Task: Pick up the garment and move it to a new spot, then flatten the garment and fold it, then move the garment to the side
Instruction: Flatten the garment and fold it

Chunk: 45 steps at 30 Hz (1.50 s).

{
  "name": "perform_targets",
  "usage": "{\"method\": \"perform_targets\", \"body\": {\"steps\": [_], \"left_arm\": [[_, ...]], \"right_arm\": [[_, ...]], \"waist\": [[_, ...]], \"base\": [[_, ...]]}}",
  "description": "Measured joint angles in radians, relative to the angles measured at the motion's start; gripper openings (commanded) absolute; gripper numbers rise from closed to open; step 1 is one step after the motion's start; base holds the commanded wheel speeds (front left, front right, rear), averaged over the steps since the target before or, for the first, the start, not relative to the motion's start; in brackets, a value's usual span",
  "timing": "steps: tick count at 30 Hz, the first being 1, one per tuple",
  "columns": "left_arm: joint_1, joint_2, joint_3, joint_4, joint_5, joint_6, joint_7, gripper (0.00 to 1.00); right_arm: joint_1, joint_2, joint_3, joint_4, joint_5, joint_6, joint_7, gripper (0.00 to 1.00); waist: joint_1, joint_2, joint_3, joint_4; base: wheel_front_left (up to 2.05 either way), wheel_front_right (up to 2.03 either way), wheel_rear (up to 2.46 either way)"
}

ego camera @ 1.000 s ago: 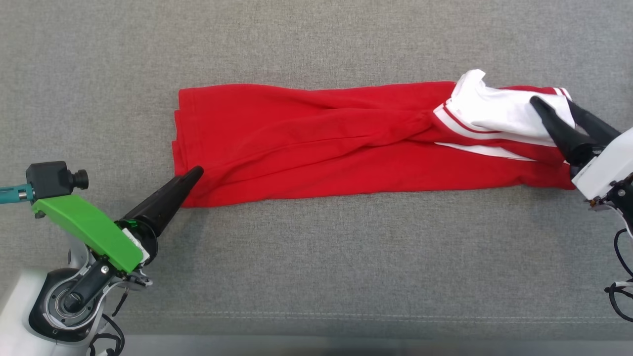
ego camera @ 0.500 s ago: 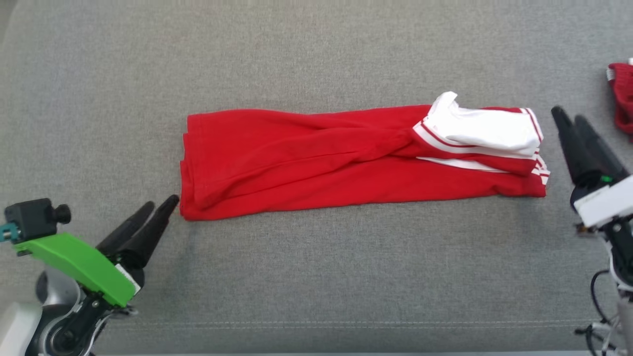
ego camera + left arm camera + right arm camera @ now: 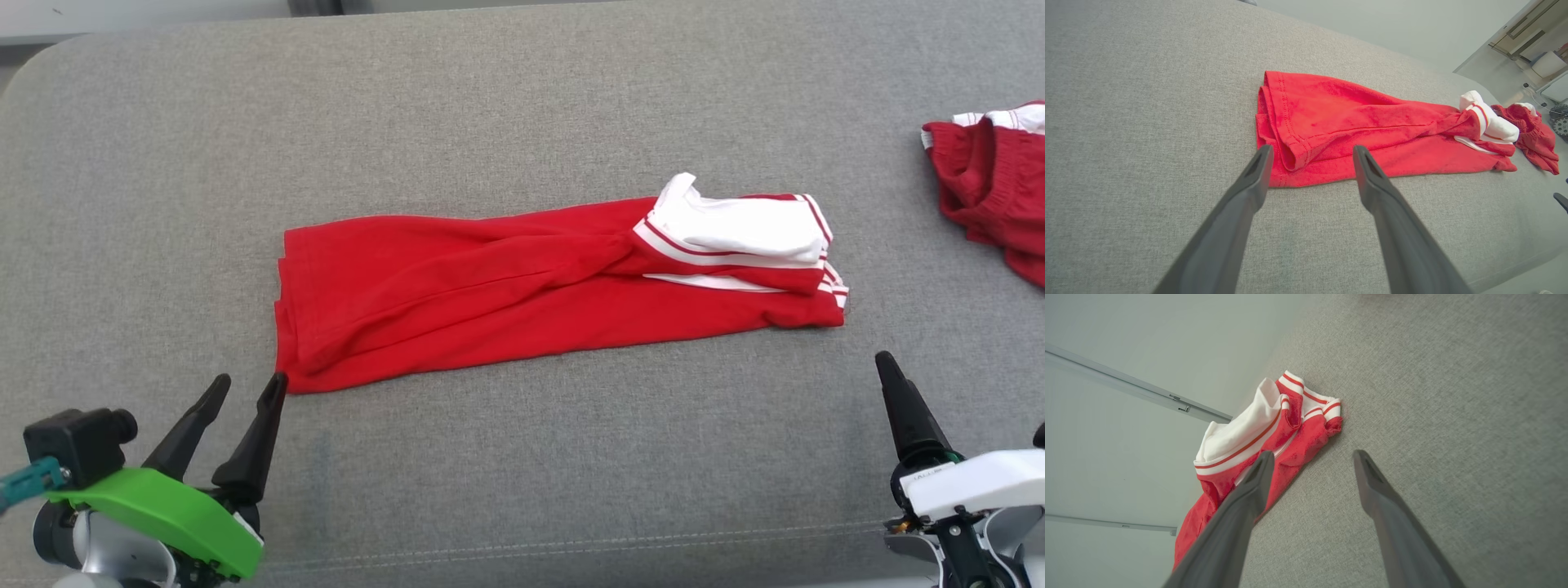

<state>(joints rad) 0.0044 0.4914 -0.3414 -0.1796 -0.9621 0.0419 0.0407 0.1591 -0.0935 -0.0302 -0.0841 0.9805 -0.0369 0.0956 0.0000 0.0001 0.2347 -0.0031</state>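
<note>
The garment [image 3: 506,286], a red shirt with a white, red-striped sleeve on its right end, lies folded into a long strip across the middle of the grey surface. My left gripper [image 3: 251,380] stands open just off the strip's near left corner, not touching it. In the left wrist view that gripper [image 3: 1311,149] frames the hem of the garment [image 3: 1355,122]. My right gripper [image 3: 1313,454] is open and holds nothing, with the garment's sleeve end [image 3: 1290,428] beyond its left finger. One of its fingers [image 3: 902,404] shows in the head view, below the strip's right end.
A second, darker red piece of clothing [image 3: 988,188] lies bunched at the far right, also visible in the left wrist view [image 3: 1531,130]. The grey padded surface [image 3: 522,457] has a seam near its front edge and a rounded far-left corner.
Both grippers have let go of the garment, opened and drawn back toward me. The head view has shifted, bringing the second piece of clothing into sight.
</note>
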Motion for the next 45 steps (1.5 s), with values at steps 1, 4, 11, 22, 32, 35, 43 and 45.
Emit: {"method": "perform_targets", "body": {"steps": [1,4,11,22,32,35,43,45], "left_arm": [[0.007,-0.002,-0.005,-0.008,0.017,0.01,-0.014,1.0],[0.021,-0.016,-0.015,-0.03,0.071,0.042,-0.054,1.0],[0.027,-0.04,-0.03,-0.062,0.194,0.06,-0.13,1.0],[0.052,-0.056,-0.044,-0.068,0.316,0.074,-0.166,1.0],[0.062,-0.085,-0.026,-0.065,0.37,0.081,-0.18,1.0],[0.062,-0.099,-0.021,-0.064,0.373,0.082,-0.183,1.0],[0.094,-0.134,0.019,-0.043,0.382,0.082,-0.184,1.0],[0.099,-0.141,0.02,-0.039,0.386,0.082,-0.184,1.0]], "right_arm": [[0.006,0.011,-0.005,0.005,0.008,0.0,-0.011,1.0],[0.014,0.041,-0.025,0.026,0.035,0.003,-0.04,1.0],[0.006,0.052,-0.042,0.088,0.121,0.041,-0.074,1.0],[-0.101,0.049,-0.009,0.201,0.174,0.081,-0.077,1.0],[-0.169,0.048,0.013,0.281,0.174,0.099,-0.077,1.0],[-0.192,0.048,0.013,0.299,0.176,0.099,-0.077,1.0],[-0.244,0.047,0.024,0.348,0.176,0.111,-0.078,1.0],[-0.258,0.046,0.022,0.361,0.178,0.115,-0.079,1.0]], "waist": [[0.0,0.0,-0.002,-0.003],[0.0,0.0,-0.003,-0.006],[0.0,0.0,0.01,0.005],[0.0,0.0,0.032,0.032],[0.0,0.0,0.038,0.05],[0.0,0.0,0.037,0.059],[0.0,0.0,0.036,0.072],[0.0,0.0,0.035,0.073]], "base": [[0.0,0.0,0.0],[0.0,0.0,0.0],[0.0,0.0,0.0],[0.0,0.0,0.0],[0.0,0.0,0.0],[0.0,0.0,0.0],[0.0,0.0,0.0],[0.0,0.0,0.0]]}}
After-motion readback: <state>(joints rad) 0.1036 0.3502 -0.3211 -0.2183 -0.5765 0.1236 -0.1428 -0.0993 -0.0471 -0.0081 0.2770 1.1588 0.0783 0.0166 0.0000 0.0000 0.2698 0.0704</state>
